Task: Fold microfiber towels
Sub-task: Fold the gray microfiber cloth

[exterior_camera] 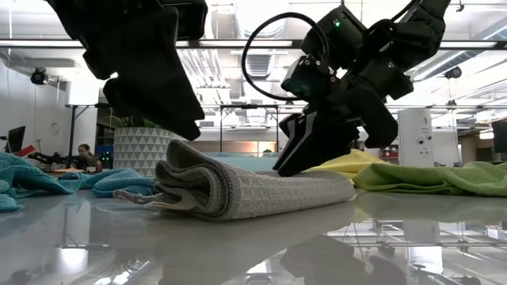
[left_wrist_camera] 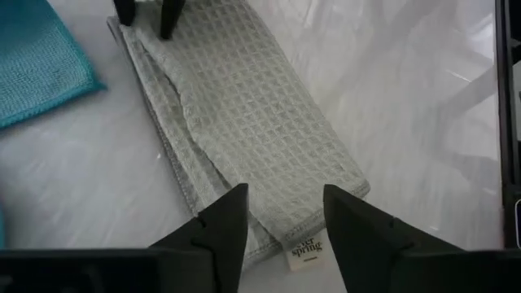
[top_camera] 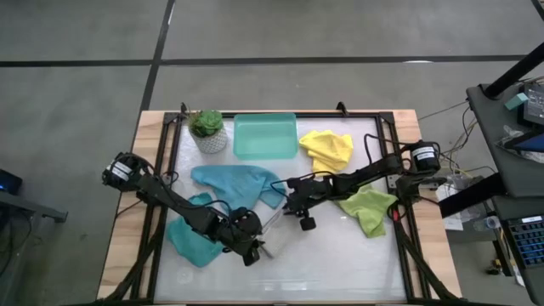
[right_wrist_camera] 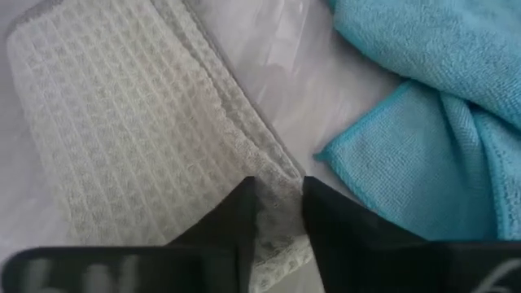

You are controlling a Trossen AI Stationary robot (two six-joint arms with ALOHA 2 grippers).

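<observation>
A light grey towel [left_wrist_camera: 244,114], folded into a long strip, lies on the glossy table [top_camera: 340,272] between my two grippers. My right gripper [right_wrist_camera: 277,216] is at the strip's far end, closing on its stacked edges. My left gripper [left_wrist_camera: 285,224] is open at the near end by the label [left_wrist_camera: 303,248], both fingers over the strip. I cannot tell whether it touches the cloth. Two teal-blue towels [top_camera: 234,180] [top_camera: 191,238] lie crumpled to the left, a yellow towel [top_camera: 327,149] lies at the back and a lime green towel [top_camera: 370,211] at the right. My right gripper is about to pinch the grey towel's stacked edges [right_wrist_camera: 273,175] between its two fingers, at the corner of the strip's far end, with several layers showing. The fingers slant down from the table's right side. The towel lies flat on the table, slack and not lifted.
A rigid teal tray [top_camera: 265,136] and a small potted plant [top_camera: 206,129] stand at the table's far edge. Black frame rails [top_camera: 399,170] run along the table's sides. Bare table surface stretches along the near edge.
</observation>
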